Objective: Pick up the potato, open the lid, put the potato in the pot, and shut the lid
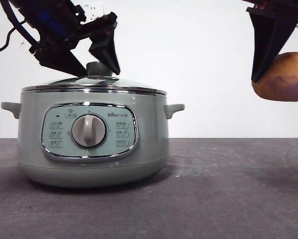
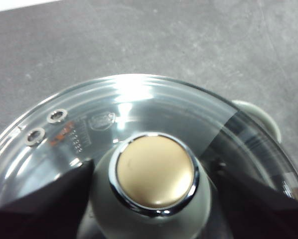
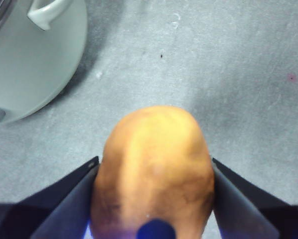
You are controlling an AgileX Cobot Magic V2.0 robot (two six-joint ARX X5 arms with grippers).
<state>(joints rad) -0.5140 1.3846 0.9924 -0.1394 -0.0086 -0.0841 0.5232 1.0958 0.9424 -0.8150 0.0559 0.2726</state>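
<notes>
The left gripper [image 1: 100,63] is set over the pot [image 1: 91,144], which stands on the worktop [image 1: 228,194]. Its jaws are spread to either side of the knob [image 2: 155,172] of the lid [image 2: 139,107], and the lid is still seated on the rim. The jaws should be centred on the knob, closed below its widest part, and the lid raised straight up and carried aside so the opening is fully cleared. Well to the right, the potato [image 3: 154,169] is pinched between the jaws of the right gripper [image 3: 154,191], held high above the worktop, beside the pot and apart from it.
</notes>
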